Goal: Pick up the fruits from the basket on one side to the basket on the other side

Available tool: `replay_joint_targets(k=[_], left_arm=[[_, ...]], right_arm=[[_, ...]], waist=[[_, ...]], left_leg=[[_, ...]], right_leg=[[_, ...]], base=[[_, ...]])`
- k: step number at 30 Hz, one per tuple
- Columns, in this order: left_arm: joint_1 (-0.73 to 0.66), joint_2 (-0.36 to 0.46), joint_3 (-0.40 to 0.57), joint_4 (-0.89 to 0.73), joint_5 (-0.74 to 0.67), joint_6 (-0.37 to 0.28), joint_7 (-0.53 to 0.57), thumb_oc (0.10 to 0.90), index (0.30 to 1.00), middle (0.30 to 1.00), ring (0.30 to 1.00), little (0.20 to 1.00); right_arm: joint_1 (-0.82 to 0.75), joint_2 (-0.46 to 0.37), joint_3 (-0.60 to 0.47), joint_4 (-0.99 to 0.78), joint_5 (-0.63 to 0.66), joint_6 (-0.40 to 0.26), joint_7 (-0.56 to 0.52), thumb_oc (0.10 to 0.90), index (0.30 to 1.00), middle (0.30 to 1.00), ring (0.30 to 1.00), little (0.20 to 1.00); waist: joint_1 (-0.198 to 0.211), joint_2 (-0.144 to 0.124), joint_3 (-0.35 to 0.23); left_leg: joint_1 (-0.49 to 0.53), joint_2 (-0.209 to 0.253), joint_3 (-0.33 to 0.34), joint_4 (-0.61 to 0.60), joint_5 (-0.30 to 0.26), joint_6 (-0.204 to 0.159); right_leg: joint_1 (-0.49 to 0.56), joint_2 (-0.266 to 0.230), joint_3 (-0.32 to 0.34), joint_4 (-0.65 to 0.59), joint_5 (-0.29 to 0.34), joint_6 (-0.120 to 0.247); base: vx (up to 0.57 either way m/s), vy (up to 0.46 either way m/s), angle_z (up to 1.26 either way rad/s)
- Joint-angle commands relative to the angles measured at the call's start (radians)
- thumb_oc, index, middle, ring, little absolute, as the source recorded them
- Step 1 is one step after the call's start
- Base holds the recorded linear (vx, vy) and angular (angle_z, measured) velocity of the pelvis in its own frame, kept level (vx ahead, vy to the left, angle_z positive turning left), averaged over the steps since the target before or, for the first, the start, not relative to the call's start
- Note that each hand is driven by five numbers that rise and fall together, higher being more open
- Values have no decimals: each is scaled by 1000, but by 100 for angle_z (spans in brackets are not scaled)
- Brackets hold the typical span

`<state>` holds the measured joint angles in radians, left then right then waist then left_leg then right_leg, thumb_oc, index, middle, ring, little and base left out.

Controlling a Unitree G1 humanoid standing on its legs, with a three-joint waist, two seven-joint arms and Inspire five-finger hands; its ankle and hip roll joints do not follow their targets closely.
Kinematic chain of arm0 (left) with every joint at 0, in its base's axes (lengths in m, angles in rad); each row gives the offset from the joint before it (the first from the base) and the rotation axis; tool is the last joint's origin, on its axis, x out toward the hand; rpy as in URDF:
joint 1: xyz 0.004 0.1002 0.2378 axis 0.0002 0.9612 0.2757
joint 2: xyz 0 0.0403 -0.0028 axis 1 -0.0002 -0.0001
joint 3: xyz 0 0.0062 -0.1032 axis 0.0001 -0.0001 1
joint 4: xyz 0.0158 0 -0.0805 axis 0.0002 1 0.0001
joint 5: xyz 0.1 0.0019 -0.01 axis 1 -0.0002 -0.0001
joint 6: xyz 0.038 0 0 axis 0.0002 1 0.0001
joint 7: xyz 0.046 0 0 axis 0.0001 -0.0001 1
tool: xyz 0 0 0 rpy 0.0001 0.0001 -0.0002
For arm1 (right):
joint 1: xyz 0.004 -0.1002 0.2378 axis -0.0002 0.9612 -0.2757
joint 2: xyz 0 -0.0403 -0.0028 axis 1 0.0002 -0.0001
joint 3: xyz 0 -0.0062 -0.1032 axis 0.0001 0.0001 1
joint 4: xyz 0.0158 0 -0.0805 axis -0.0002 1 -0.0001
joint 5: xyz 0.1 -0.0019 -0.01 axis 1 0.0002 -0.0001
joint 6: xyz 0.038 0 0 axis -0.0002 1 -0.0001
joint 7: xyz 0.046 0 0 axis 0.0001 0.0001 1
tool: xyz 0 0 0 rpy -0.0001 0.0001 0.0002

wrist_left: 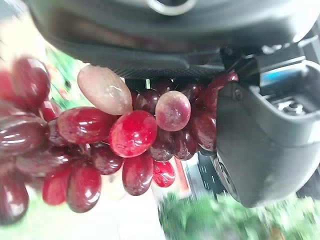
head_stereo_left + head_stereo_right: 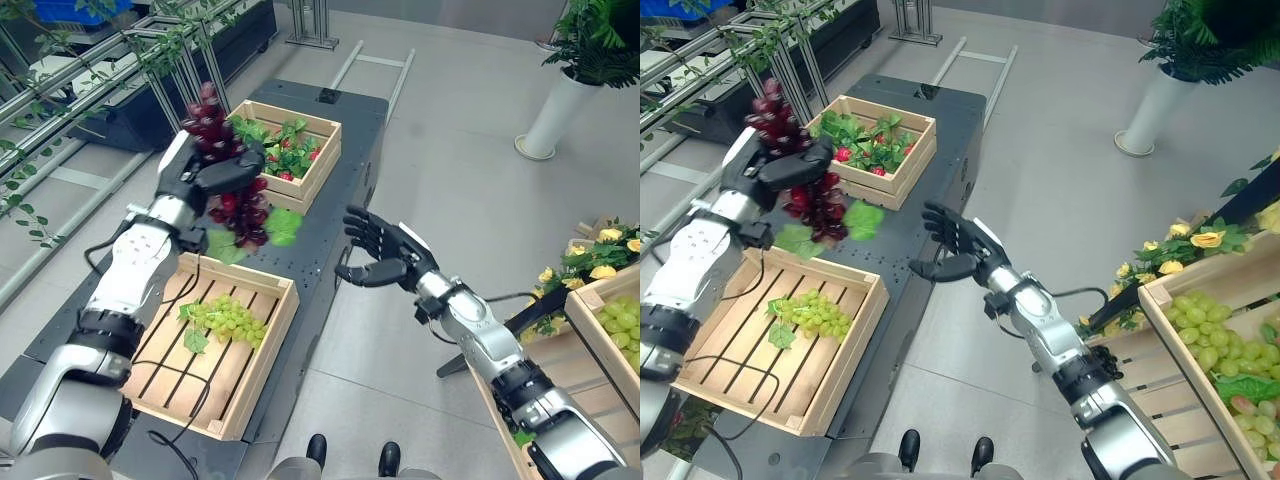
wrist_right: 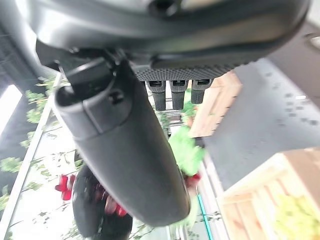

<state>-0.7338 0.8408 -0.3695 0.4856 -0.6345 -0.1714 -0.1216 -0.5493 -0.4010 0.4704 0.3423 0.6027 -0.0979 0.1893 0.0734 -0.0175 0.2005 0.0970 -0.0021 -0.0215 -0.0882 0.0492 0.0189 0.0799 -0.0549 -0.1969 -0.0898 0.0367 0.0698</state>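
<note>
Gripping red grapes (image 2: 235, 200), left hand (image 2: 205, 175) hovers above crate (image 2: 262, 345) holding green grapes (image 2: 225, 318).

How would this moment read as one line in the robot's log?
left hand: shut on red grapes, lifted | right hand: open, empty | green grapes: in near crate

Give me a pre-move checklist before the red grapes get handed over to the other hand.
1. Left hand curled round the red grapes: ok.
2. Bunch lifted above the crate holding green grapes: ok.
3. Right hand open, holding nothing, fingers towards the bunch: ok.
4. Gap between right hand and bunch: apart, not touching: ok.
5. Grip firmness on the stem: cannot tell.
</note>
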Motion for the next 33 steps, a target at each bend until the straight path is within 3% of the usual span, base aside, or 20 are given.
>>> replay_joint_targets(k=[1,17,26,33], left_arm=[[-229,-2,-10,69,-84,-64,-31,400,300,300,300,300],[-406,-137,-133,154,-201,-82,-106,400,300,300,300,300],[-413,-197,-135,103,-280,-74,-142,400,300,300,300,300],[-426,-224,-140,94,-326,-98,-148,400,300,300,300,300]], right_arm=[[-89,8,18,-38,69,-58,-48,800,900,900,900,900],[-330,27,62,56,119,-19,-144,800,900,900,900,900],[-378,33,70,118,167,-21,-158,800,900,900,900,900],[-409,51,101,163,186,33,-124,800,900,900,900,900]], waist=[[-5,44,-164],[-42,50,-184],[-43,44,-190],[-42,40,-197]], left_leg=[[-26,-70,-8,1,-64,5],[-6,-67,26,1,-79,1],[-6,-65,36,1,-81,0],[-1,-65,41,1,-84,-1]], right_leg=[[18,20,-4,3,-30,-24],[20,25,29,3,-30,-24],[18,28,30,3,-33,-28],[21,28,32,3,-37,-28]], base=[[0,0,0],[-5,-6,-4],[-10,-1,-1],[-11,4,-2]])
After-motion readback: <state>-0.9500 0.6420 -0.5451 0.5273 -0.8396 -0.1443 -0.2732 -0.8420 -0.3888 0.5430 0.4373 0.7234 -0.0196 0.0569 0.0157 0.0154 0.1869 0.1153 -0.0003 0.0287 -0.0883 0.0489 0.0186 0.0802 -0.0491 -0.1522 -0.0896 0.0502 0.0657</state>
